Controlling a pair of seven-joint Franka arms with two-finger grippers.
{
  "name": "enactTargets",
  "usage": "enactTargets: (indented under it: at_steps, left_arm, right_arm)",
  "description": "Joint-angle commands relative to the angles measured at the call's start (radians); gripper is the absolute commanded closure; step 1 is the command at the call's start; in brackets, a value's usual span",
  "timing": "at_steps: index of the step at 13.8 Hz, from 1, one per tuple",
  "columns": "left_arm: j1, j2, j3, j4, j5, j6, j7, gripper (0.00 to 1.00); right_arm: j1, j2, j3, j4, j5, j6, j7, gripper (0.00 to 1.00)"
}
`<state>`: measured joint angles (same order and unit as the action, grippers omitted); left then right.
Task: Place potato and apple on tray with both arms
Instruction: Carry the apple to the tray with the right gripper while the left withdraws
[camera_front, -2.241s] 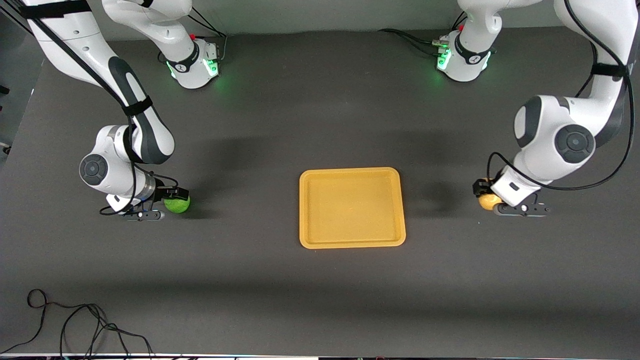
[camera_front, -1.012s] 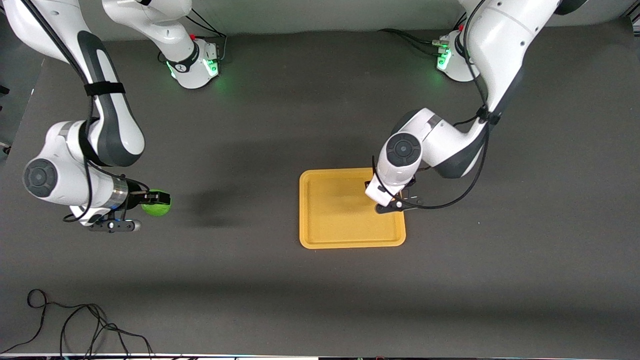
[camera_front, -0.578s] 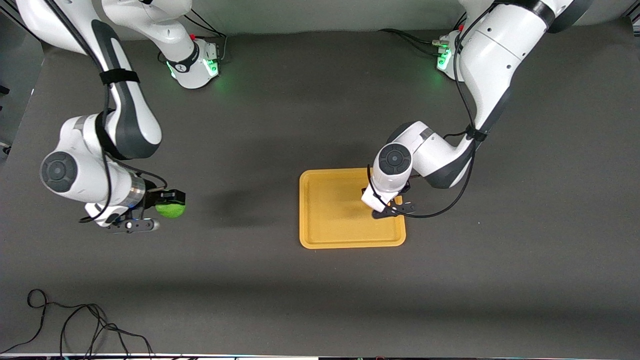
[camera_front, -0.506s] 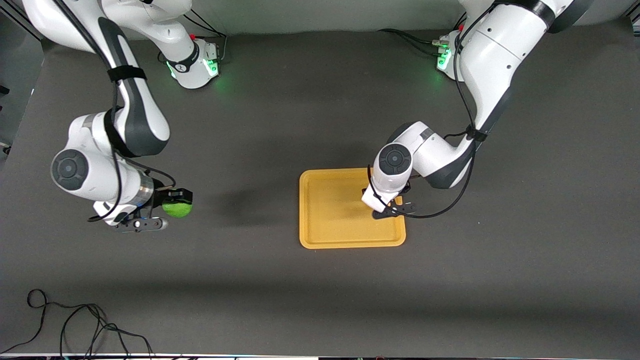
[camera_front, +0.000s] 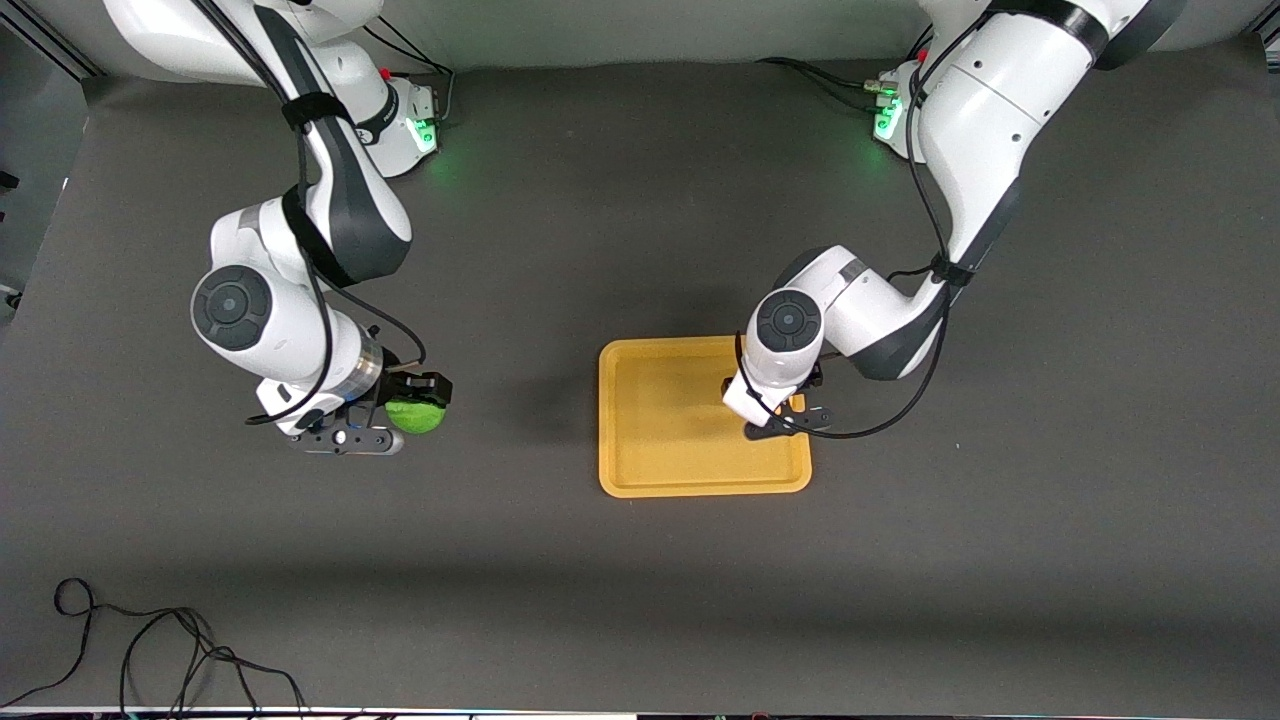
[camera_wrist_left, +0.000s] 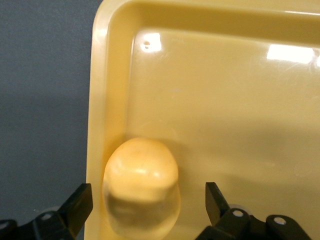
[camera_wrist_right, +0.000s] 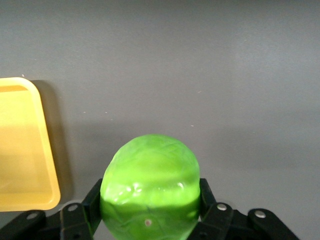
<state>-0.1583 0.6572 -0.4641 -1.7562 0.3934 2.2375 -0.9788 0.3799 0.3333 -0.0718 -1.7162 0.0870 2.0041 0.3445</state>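
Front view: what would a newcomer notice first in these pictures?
The bright green apple, clamped in the right gripper above bare table toward the right arm's end. Next, the yellow-orange tray at mid-table, where the potato lies by the rim, between the open fingers of the left gripper.

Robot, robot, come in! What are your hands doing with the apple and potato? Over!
Left gripper open over tray, potato lying in it by the rim. Right gripper shut on apple, over bare table short of tray. Path looks clear.
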Motion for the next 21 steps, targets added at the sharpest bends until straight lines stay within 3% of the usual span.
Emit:
enactTargets:
  at_steps: [1,4,6,10,12,15,17,21]
  left_arm:
    - [-0.020,0.004,0.012,0.023,0.021,-0.002,-0.028,0.00]
    - [-0.007,-0.030,0.010,0.052,0.021,-0.030,-0.018,0.00]
    - [0.035,-0.094,0.004,0.058,0.015,-0.070,0.008,0.00]
    - [0.138,-0.229,0.001,0.052,-0.047,-0.198,0.229,0.00]
    - [0.224,-0.302,-0.002,0.055,-0.130,-0.272,0.398,0.00]
    - [0.380,-0.428,0.002,0.054,-0.313,-0.415,0.702,0.00]
    - [0.463,-0.490,0.005,0.055,-0.361,-0.479,0.836,0.00]
    - [0.539,-0.586,0.012,0.055,-0.380,-0.538,0.858,0.00]
  right_arm:
    - [0.004,0.024,-0.010,0.053,0.036,-0.031,0.034,0.62]
    - [0.075,0.084,-0.003,0.124,0.051,-0.027,0.115,0.62]
    - [0.132,0.168,-0.003,0.237,0.050,-0.018,0.209,0.62]
    - [0.223,0.340,0.000,0.443,0.048,-0.015,0.398,0.62]
    - [0.255,0.415,0.016,0.516,0.048,0.017,0.428,0.62]
    - [0.309,0.496,0.049,0.526,0.045,0.144,0.435,0.62]
    - [0.350,0.553,0.049,0.555,0.040,0.197,0.435,0.62]
    - [0.384,0.638,0.046,0.629,0.036,0.199,0.441,0.62]
